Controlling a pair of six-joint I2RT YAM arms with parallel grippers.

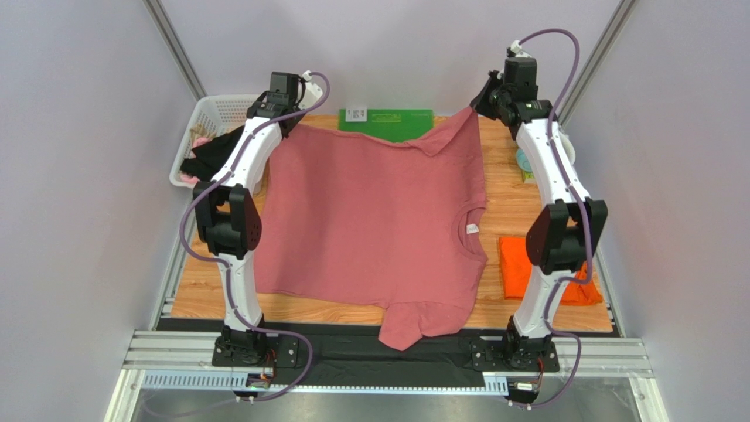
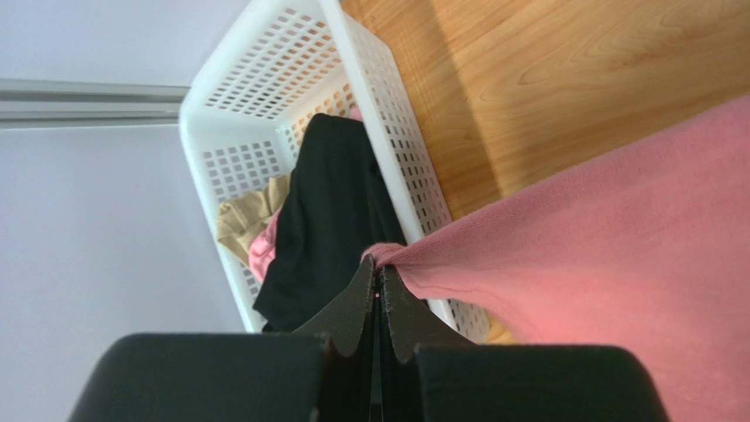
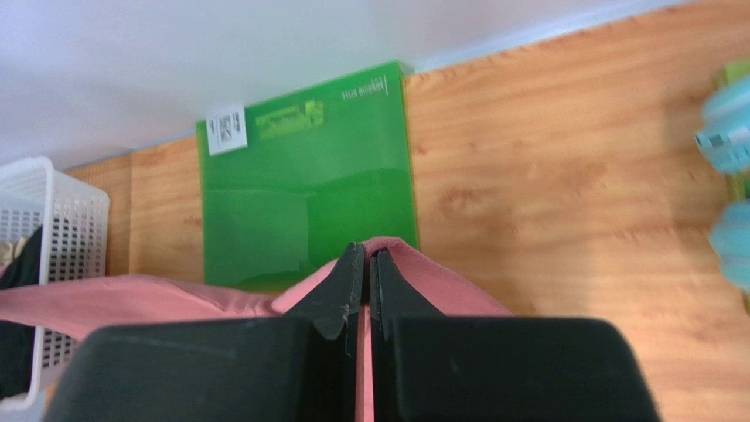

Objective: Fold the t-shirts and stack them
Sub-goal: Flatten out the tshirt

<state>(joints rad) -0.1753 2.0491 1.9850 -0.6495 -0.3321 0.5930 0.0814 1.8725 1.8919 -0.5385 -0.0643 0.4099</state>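
Note:
The large rose-pink t-shirt (image 1: pixel 370 220) lies spread over the middle of the wooden table (image 1: pixel 502 189), one sleeve hanging over the near edge. Its two far corners are lifted. My left gripper (image 1: pixel 295 126) is shut on the far left corner; in the left wrist view the fingertips (image 2: pixel 378 268) pinch a small bunch of pink cloth (image 2: pixel 616 229). My right gripper (image 1: pixel 475 107) is shut on the far right corner, with pink cloth (image 3: pixel 132 299) draped over its closed tips (image 3: pixel 367 255). The orange t-shirt (image 1: pixel 515 264) lies folded at the right, partly hidden behind the right arm.
A green box (image 1: pixel 387 119) lies flat at the far edge, partly under the pink t-shirt. A white basket (image 1: pixel 211 114) at the far left holds black, tan and pink clothes (image 2: pixel 326 211). Pale teal objects (image 3: pixel 726 132) sit at the far right.

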